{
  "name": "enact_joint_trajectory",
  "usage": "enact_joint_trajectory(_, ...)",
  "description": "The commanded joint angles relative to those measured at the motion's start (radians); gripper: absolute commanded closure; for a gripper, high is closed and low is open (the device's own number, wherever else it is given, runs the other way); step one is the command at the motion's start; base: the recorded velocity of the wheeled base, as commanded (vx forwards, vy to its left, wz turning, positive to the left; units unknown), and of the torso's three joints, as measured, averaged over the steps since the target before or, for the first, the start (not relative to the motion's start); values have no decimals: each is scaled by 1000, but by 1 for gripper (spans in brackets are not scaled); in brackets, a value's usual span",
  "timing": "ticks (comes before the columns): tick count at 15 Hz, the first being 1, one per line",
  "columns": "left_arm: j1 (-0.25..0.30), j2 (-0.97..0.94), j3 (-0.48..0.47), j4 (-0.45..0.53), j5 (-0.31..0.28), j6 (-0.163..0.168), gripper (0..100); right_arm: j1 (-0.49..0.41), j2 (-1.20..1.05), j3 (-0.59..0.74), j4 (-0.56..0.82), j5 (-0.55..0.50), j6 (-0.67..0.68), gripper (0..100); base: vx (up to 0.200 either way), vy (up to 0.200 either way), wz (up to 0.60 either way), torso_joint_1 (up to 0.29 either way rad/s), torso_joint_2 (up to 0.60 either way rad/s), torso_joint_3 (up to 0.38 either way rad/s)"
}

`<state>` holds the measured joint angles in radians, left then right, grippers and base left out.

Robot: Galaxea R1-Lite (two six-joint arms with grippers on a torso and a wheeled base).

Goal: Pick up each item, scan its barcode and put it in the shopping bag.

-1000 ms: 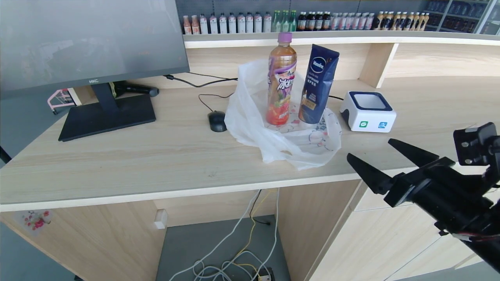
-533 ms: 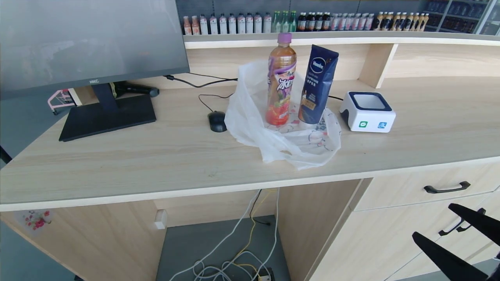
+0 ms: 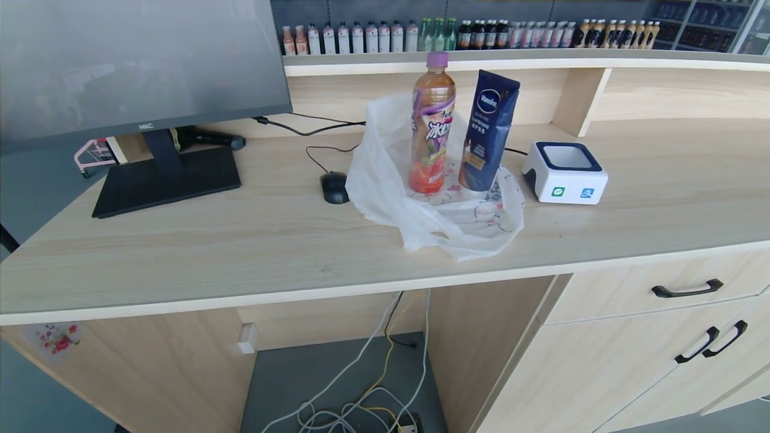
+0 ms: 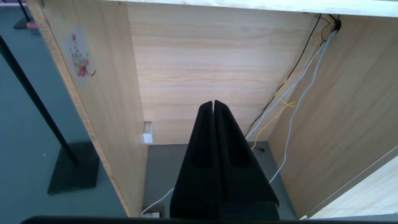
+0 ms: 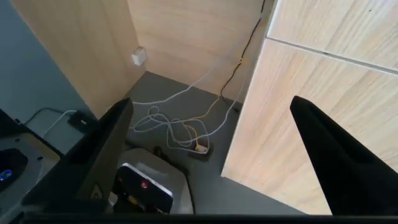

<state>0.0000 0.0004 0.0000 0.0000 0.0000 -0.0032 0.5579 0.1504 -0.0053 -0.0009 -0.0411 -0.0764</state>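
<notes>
An orange drink bottle (image 3: 432,123) with a purple cap and a dark blue tube (image 3: 486,132) stand upright inside the open white plastic shopping bag (image 3: 391,180) on the wooden counter (image 3: 240,240). The white barcode scanner (image 3: 564,172) sits just to the right of the bag. My left gripper (image 4: 214,104) is shut with nothing in it and hangs below the countertop, facing the wood panel in the knee space. My right gripper (image 5: 211,102) is open and empty, low beside the cabinet front, over the grey floor.
A monitor (image 3: 138,60) on a black stand and a black mouse (image 3: 334,186) are at the counter's left. Drawers with black handles (image 3: 687,291) are under the right side. Loose cables (image 5: 180,127) and a power strip lie on the floor under the counter.
My open right gripper has dropped from beside the counter's front edge, down past the drawers and out of the head view. The bottle, tube and bag have stayed put.
</notes>
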Motion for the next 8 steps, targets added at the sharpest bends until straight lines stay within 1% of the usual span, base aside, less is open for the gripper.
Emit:
enact_joint_trajectory(1,0,0,0,0,0,0,100,-108,-14,2,1,1,0,0,0,0,0,0,0,0)
enact_joint_trajectory(2,0,0,0,0,0,0,100,-286,47,2,1,1,0,0,0,0,0,0,0,0)
enact_joint_trajectory(3,0,0,0,0,0,0,100,-375,64,2,-1,3,0,0,0,0,0,0,0,0)
enact_joint_trajectory(4,0,0,0,0,0,0,100,-406,61,4,-1,3,0,0,0,0,0,0,0,0)
enact_joint_trajectory(5,0,0,0,0,0,-1,100,-455,8,2,-1,3,0,0,0,0,0,0,0,0)
enact_joint_trajectory(6,0,0,0,0,0,-1,100,-463,-49,4,-1,3,1,0,0,0,0,0,0,0)
enact_joint_trajectory(8,0,0,0,0,0,-1,100,-466,-58,4,1,1,18,0,0,0,0,0,0,0)
